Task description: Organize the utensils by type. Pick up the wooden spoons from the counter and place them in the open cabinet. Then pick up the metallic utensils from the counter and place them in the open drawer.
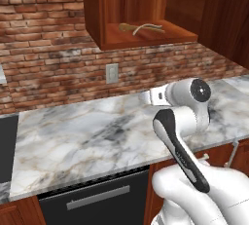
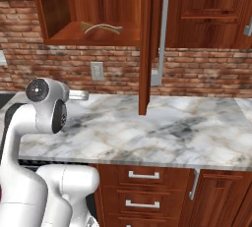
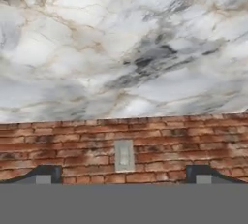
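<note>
Two wooden spoons lie on the shelf of the open cabinet (image 1: 146,38): a dark brown one (image 1: 127,27) and a paler tan one (image 1: 149,28), crossing each other. They also appear as the brown spoon (image 2: 90,26) and tan spoon (image 2: 109,28). My gripper (image 3: 123,177) hangs low over the marble counter (image 1: 82,136), facing the brick wall, with its fingertips (image 3: 43,174) wide apart and nothing between them. It is open. The hand (image 1: 154,96) sits below the cabinet. The metallic utensils and the open drawer are out of view.
The cabinet door (image 2: 144,49) with a silver bar handle (image 2: 160,34) stands open over the counter. A wall outlet (image 1: 112,73) sits in the brick backsplash. A black dishwasher front (image 1: 97,200) and closed drawers (image 2: 142,175) lie under the counter edge.
</note>
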Motion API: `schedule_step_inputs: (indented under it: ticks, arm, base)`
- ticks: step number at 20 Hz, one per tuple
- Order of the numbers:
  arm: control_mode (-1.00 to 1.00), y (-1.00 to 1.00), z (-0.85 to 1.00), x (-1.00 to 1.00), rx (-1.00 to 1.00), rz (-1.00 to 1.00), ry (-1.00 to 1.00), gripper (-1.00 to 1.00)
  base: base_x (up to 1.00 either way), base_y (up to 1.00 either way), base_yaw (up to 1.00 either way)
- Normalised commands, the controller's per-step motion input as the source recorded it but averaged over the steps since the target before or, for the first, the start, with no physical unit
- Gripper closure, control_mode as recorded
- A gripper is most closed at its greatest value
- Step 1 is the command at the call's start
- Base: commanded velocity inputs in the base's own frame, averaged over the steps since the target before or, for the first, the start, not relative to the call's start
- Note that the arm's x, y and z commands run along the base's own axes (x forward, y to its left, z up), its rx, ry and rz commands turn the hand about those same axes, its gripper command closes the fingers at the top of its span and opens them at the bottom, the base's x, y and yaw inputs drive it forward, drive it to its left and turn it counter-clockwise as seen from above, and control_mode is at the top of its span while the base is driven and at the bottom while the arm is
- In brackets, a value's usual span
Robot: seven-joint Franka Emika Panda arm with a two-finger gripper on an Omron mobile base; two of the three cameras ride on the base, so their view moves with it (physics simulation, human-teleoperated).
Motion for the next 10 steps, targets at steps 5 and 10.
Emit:
schedule_step_inputs:
  ticks: [5, 10]
  arm:
    - [-1.00, 0.00, -0.55, -0.11, -0.33, -0.02, 0.56, -1.00]
    - [-1.00, -0.07, -0.49, -0.32, -0.10, -0.04, 0.21, -1.00]
  base:
    - [0.00, 0.00, 0.00]
    - [0.00, 0.00, 0.00]
